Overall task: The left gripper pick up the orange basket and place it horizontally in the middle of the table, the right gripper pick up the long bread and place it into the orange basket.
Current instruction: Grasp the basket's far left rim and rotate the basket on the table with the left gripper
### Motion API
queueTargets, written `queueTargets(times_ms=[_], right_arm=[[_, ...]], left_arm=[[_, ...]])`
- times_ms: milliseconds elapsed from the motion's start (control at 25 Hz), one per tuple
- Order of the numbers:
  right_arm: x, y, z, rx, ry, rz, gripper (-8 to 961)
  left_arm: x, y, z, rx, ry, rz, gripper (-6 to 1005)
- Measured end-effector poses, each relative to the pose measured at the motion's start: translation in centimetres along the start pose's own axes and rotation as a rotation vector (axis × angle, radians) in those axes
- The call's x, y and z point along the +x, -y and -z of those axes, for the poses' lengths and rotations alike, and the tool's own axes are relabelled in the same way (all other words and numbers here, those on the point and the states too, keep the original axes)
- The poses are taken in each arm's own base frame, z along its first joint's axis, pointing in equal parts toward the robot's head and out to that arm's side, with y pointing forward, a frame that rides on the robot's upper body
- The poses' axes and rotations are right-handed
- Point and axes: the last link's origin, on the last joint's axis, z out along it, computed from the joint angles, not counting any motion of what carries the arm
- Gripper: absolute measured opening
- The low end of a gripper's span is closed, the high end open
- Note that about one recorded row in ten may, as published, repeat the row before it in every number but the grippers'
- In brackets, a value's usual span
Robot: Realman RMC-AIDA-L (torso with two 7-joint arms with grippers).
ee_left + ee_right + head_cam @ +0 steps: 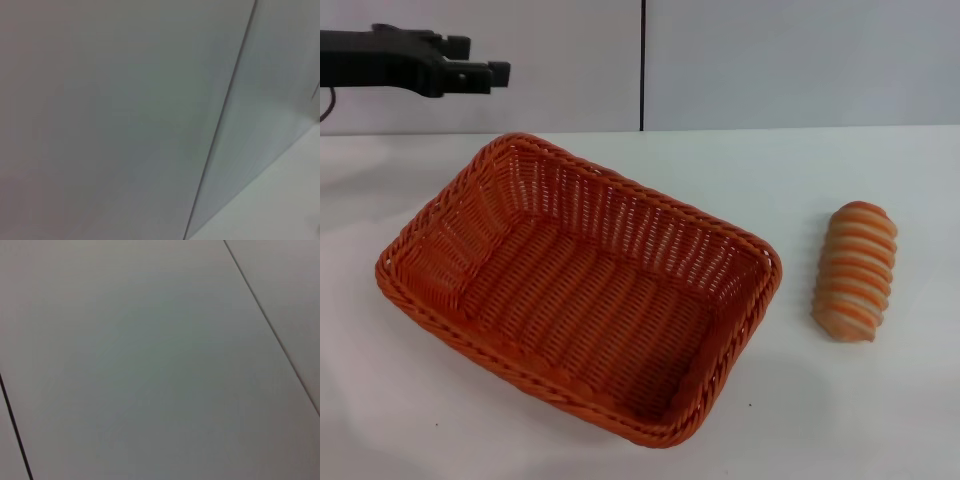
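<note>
white bench (880, 420) carries orange basket (575, 285) skewed, long bread (856, 271) right; pale panelled wall (770, 60) behind; left pincer (490, 72) far left, aloft, state unclear.

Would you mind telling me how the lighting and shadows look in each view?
Head view: even, soft light; the orange basket and long bread cast only faint shadows on the table, with no glare; the left gripper is a dark shape against the wall. Both wrist views: plain grey wall panels, soft and featureless.
</note>
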Motion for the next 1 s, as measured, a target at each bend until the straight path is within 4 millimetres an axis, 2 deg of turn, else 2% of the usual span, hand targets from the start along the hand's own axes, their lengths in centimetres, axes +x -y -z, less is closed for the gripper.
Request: queueTargets(times_ms=[80, 120, 160, 360, 1000], right_arm=[[0.0, 0.0, 0.0, 0.002, -0.003, -0.001, 583], [0.1, 0.1, 0.0, 0.004, -0.005, -0.004, 583], [0.1, 0.1, 0.0, 0.006, -0.007, -0.008, 582], [0.1, 0.4, 0.0, 0.014, -0.014, -0.031, 580], [0.3, 1.0, 0.1, 0.045, -0.035, -0.038, 573]], left_arm=[[0.0, 0.0, 0.0, 0.0, 0.0, 0.0, 794], [0.2, -0.1, -0.6, 0.009, 0.031, -0.017, 788], [0.3, -0.3, -1.9, 0.023, 0.09, -0.047, 736], [0.0, -0.1, -2.9, 0.069, 0.163, -0.086, 750], [-1.1, 0.1, -3.5, 0.097, 0.294, -0.155, 749]])
